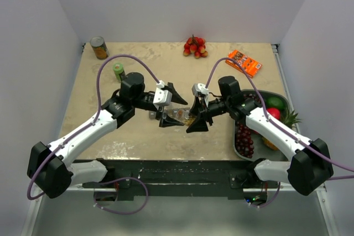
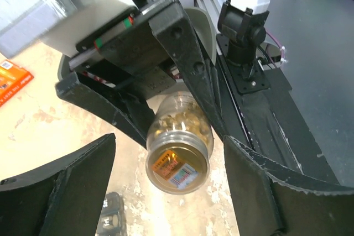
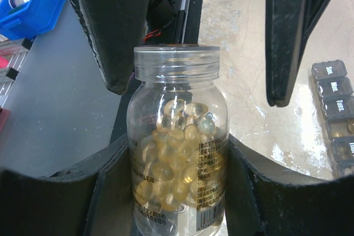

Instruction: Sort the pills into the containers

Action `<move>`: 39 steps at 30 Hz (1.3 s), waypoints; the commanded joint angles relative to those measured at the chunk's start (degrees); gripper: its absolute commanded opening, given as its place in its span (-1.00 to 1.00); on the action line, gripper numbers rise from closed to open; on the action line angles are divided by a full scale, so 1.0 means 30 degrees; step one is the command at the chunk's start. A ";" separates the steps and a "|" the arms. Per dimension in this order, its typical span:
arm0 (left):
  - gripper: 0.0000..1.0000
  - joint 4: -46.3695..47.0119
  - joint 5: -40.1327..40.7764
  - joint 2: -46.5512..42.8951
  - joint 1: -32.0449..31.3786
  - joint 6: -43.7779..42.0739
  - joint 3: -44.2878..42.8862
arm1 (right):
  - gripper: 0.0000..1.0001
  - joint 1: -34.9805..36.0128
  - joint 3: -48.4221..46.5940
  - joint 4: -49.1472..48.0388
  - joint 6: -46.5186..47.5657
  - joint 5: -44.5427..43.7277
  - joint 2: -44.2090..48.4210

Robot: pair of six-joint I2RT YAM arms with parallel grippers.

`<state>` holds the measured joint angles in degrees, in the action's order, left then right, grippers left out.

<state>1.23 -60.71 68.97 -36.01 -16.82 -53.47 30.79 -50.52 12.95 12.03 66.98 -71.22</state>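
Right gripper (image 3: 176, 148) clamped narrow on clear pill bottle (image 3: 177, 169) at mid-body, yellow capsules (image 3: 180, 136) inside. Left gripper (image 2: 176, 176) spread wide, fingers (image 3: 119, 31) flanking the cap at 10 and 2 o'clock; contact unclear.

Right wrist: grey pill-organiser strip (image 3: 335, 106) on table (image 3: 249, 81) at 3 o'clock, day labels readable, cut off at frame edge. Left wrist only: barcode sticker (image 2: 178, 173) on cap end.

Top view: bottle mostly hidden between claws, organiser hard to make out.

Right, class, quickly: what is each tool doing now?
Left tool: open, holding nothing.
Right tool: closed on the clear plastic bottle of amber capsules.
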 commanded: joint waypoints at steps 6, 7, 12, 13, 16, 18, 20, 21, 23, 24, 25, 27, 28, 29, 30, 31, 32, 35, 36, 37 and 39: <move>0.31 -0.1583 0.0636 -0.0929 0.0109 -0.1748 0.0012 | -1.00 0.0021 -0.0854 -0.0010 0.0413 0.0027 0.0244; 0.25 -0.1642 0.0636 -0.0929 0.0109 -0.1747 -0.0017 | -1.00 0.0021 -0.0855 -0.0010 0.0413 -0.0002 0.0244; -0.38 -0.1964 0.0695 -0.0871 0.0108 -0.1806 -0.0134 | -1.00 0.0022 -0.0884 0.0048 0.0413 -0.0032 0.0186; -0.48 -0.2080 0.0637 -0.0871 0.0109 -0.1864 -0.0193 | -1.00 0.0021 -0.0884 0.0048 0.0471 -0.0061 0.0215; -1.00 -0.2637 0.0723 -0.0783 0.0109 -0.1866 -0.0369 | -1.00 0.0021 -0.0913 0.0077 0.0472 -0.0294 0.0186; -1.00 -0.2726 0.0812 -0.0754 0.0109 -0.1398 -0.0340 | -0.96 0.0022 -0.0971 0.0282 0.0588 -0.0500 0.0186; -1.00 -0.2727 0.1074 -0.0957 0.0109 -0.0433 -0.0078 | -0.41 0.0021 -0.1176 0.0604 0.1027 -0.0967 0.0244; -1.00 -0.2639 0.1366 -0.1075 0.0109 0.0035 0.0098 | -0.06 0.0021 -0.1264 0.0982 0.1202 -0.1230 0.0215; -1.00 -0.2434 0.2798 -0.1570 0.0109 0.1763 0.0711 | 0.72 -0.0037 -0.1586 0.1365 0.1730 -0.2251 0.0302; -1.00 -0.2404 0.3500 -0.1806 0.0138 0.2261 0.0918 | 0.91 -0.0095 -0.1674 0.1599 0.1818 -0.2577 0.0303; -1.00 -0.2491 0.5132 -0.2011 0.0109 0.3282 0.1152 | 0.98 -0.0212 -0.1849 0.1717 0.2022 -0.2929 0.0361; -1.00 -0.3076 0.6723 -0.2597 0.0254 0.3992 0.1738 | 0.98 -0.0795 -0.1938 0.1777 0.2054 -0.3689 0.0390; -1.00 -0.3281 0.8238 -0.2831 0.0313 0.4749 0.1943 | 0.98 -0.1031 -0.1939 0.1748 0.2170 -0.3926 0.0391; -1.00 -0.3660 0.8920 -0.3240 0.0488 0.5047 0.2293 | 0.98 -0.1265 -0.1910 0.1864 0.2374 -0.4073 0.0507; -1.00 -0.3838 0.9594 -0.3418 0.0634 0.5340 0.2442 | 0.98 -0.1732 -0.1851 0.1836 0.2405 -0.4510 0.0653; -1.00 -0.4129 1.1254 -0.3623 0.0810 0.6358 0.2501 | 0.98 -0.1997 -0.1532 0.1691 0.2376 -0.4717 0.0799; -1.00 -0.4857 1.2257 -0.3799 0.1247 0.6832 0.2502 | 0.98 -0.2261 -0.1296 0.1457 0.2347 -0.5038 0.0975; -1.00 -0.7894 1.7407 -0.3074 0.2766 0.9232 0.1659 | 0.98 -0.3141 -0.0242 0.0169 0.1674 -0.6240 0.1737; -1.00 -0.8811 1.8641 -0.2720 0.3297 0.9471 0.1420 | 0.98 -0.3433 -0.0007 -0.0240 0.1586 -0.6504 0.2028; -1.00 -0.9429 2.0162 -0.2426 0.3911 1.0054 0.1273 | 0.98 -0.3523 0.0372 -0.0418 0.1295 -0.7000 0.2176; -1.00 -1.0196 2.2685 -0.1955 0.5611 1.1284 0.1241 | 0.98 -0.3727 0.0754 -0.0946 0.0943 -0.7471 0.2411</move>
<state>-20.73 -14.26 60.90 -25.91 6.96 -47.40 20.56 -50.57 14.98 16.84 49.78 -66.17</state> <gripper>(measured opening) 0.477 0.989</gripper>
